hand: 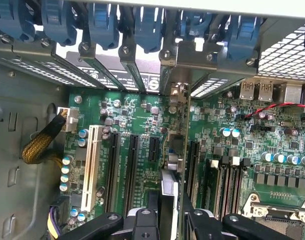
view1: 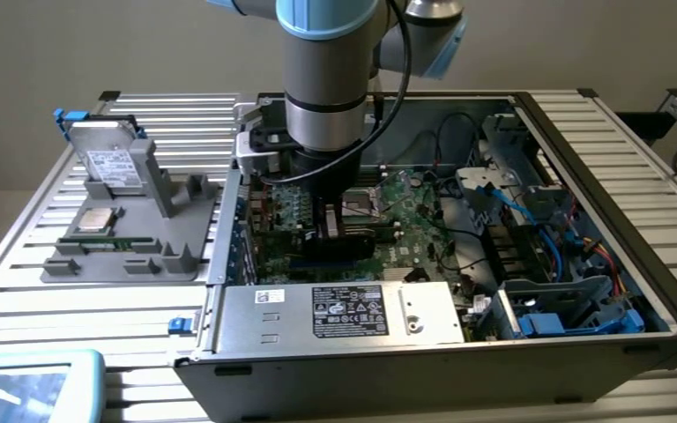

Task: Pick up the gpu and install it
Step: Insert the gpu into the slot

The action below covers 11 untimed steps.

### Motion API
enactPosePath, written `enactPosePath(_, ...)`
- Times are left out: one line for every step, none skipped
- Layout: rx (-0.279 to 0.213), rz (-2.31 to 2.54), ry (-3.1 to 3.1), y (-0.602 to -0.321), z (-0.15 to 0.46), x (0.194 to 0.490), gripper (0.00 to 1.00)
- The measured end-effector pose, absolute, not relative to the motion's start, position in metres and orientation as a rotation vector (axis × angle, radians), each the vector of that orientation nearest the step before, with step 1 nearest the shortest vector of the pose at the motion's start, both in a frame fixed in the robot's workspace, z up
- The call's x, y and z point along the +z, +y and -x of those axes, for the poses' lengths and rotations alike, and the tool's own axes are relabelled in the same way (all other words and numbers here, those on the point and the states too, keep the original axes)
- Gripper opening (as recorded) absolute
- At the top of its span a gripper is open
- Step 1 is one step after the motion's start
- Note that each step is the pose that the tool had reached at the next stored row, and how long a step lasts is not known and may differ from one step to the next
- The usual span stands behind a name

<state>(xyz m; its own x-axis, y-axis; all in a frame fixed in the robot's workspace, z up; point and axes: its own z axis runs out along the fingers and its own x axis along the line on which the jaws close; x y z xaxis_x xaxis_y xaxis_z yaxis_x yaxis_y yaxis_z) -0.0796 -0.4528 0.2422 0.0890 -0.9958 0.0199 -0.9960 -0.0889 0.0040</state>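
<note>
The gpu (view1: 341,250) shows as a dark block standing on edge low over the green motherboard (view1: 415,225) inside the open computer case (view1: 433,366). My gripper (view1: 336,227) reaches straight down into the case and is shut on it. In the wrist view the gpu (hand: 175,150) is seen edge-on as a thin green board. Its silver end bracket (hand: 178,92) sits up against the case's rear slot openings. My gripper (hand: 168,222) clamps it with one black finger (hand: 144,222) on each side. Whether the card's edge sits in a slot is hidden.
A white slot (hand: 92,165) and black expansion slots (hand: 113,170) lie beside the card, under blue bracket clips (hand: 147,25). The power supply (view1: 338,310) and blue drive cage (view1: 568,304) crowd the case. A grey holder (view1: 138,256) outside carries a hard drive (view1: 113,163) and a memory stick (view1: 109,242).
</note>
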Motion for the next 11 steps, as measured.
enactPosePath(0.019, -2.306, -2.109, -0.4528, 0.0796, 0.2422, 0.27)
enactPosePath(0.019, -2.306, -2.109, -0.4528, 0.0796, 0.2422, 0.27)
enactPosePath(0.019, -2.306, -2.109, -0.4528, 0.0796, 0.2422, 0.27)
enactPosePath(0.019, -2.307, -2.108, -0.4528, 0.0796, 0.2422, 0.27)
enactPosePath(0.019, -2.308, -2.107, -0.4529, 0.0796, 0.2422, 0.27)
enactPosePath(0.019, -2.308, -2.107, -0.4529, 0.0796, 0.2422, 0.27)
enactPosePath(0.019, -2.309, -2.106, -0.4529, 0.0796, 0.2422, 0.27)
enactPosePath(0.019, -2.310, -2.105, -0.4529, 0.0796, 0.2422, 0.27)
enactPosePath(0.019, -2.311, -2.104, -0.4529, 0.0797, 0.2422, 0.27)
enactPosePath(0.019, -2.313, -2.102, -0.4529, 0.0797, 0.2422, 0.27)
enactPosePath(0.019, -2.314, -2.100, -0.4529, 0.0797, 0.2422, 0.27)
